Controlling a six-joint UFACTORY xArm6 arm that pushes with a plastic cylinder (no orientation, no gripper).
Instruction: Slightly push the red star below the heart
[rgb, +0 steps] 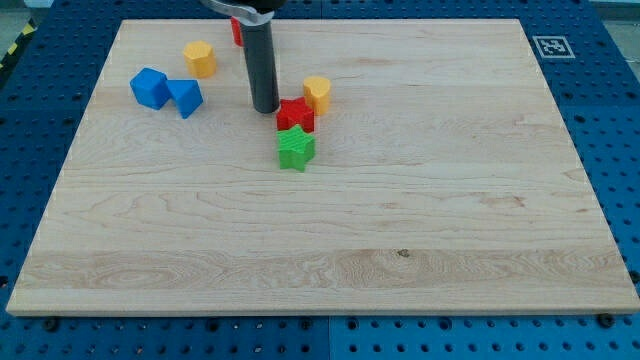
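The red star (296, 115) lies on the wooden board (400, 220) left of centre near the view's top. A yellow heart-like block (317, 92) touches it at its upper right. A green star (295, 148) sits just below the red star, touching it. My tip (265, 108) stands just left of the red star, close to its upper left edge. The dark rod rises from there to the view's top.
A yellow hexagon-like block (200, 58) lies at the upper left. Two blue blocks, a cube-like one (150, 87) and a triangular one (185, 96), sit side by side further left. A red block (237, 30) is partly hidden behind the rod at the top edge.
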